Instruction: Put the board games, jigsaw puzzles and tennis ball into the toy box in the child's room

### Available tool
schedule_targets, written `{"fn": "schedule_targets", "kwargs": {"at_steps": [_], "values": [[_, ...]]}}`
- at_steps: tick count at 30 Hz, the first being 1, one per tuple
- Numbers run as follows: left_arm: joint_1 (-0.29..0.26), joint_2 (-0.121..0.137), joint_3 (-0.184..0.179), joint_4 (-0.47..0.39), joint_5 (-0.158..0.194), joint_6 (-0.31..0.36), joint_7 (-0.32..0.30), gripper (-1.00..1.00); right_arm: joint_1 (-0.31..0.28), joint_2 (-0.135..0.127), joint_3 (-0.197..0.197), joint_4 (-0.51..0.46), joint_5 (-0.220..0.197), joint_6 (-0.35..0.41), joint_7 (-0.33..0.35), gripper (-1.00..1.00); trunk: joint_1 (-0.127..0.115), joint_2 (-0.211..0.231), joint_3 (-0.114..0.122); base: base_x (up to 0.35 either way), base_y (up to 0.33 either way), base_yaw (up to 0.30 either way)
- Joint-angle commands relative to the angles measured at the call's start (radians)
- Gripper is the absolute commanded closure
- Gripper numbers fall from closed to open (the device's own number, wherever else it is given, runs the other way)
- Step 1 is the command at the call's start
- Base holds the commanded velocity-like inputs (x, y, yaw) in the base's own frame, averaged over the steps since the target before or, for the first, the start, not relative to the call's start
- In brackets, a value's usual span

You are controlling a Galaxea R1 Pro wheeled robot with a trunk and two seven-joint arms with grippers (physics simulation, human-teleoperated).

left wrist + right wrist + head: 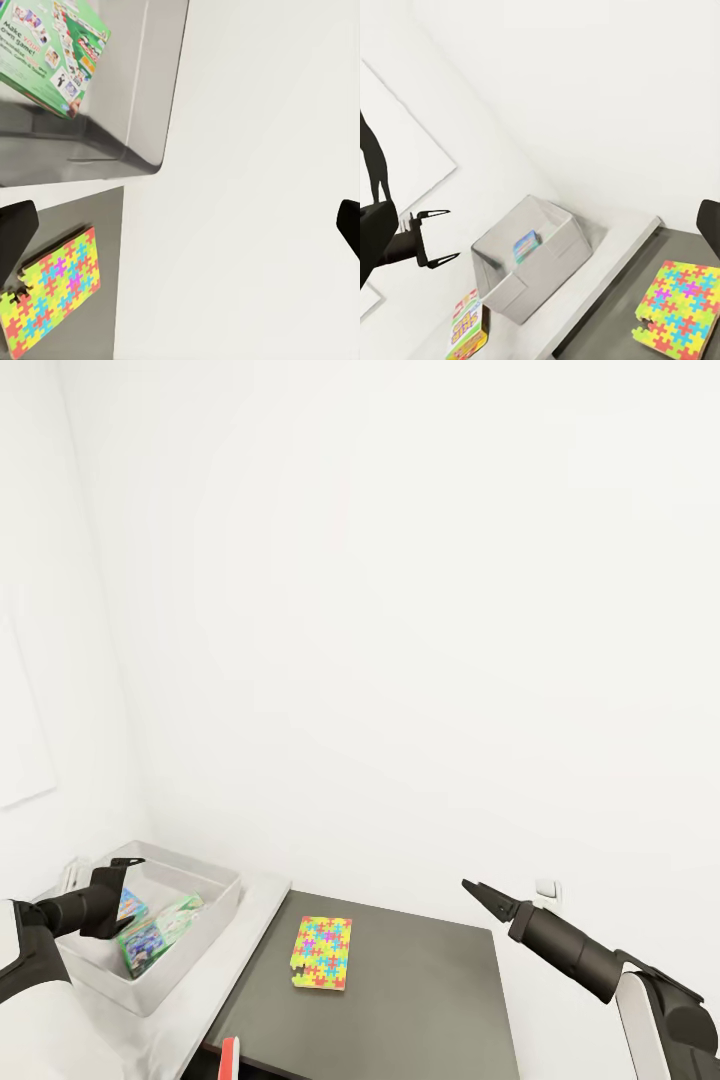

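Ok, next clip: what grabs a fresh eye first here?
The bright jigsaw puzzle lying flat on the dark cabinet top, between the two arms. Next, the grey toy box on the pale table at left, with colourful game boxes inside and the open left gripper above it.

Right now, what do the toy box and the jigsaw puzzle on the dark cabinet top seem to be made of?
Toy box: looks like moulded plastic, light grey, smooth with soft sheen, thick rounded rim. Jigsaw puzzle: probably card or foam, thin flat matte slab of bright interlocking pieces, one missing at a corner. Being renders, neither is certain.
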Motion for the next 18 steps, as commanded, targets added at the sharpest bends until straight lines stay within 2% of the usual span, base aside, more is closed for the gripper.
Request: {"fn": "schedule_targets", "kwargs": {"at_steps": [1, 18], "values": [[-0.001, 0.000, 0.002, -0.001, 0.010, 0.002, 0.010, -1.00, -0.001, 0.001, -0.001, 0.000, -0.002, 0.005, 0.002, -1.00, 0.000, -0.001, -0.001, 0.000, 0.000, 0.000], [-0.001, 0.000, 0.002, -0.001, 0.010, 0.002, 0.009, -1.00, -0.001, 0.001, -0.001, 0.000, -0.002, 0.005, 0.002, -1.00, 0.000, -0.001, -0.001, 0.000, 0.000, 0.000]]}}
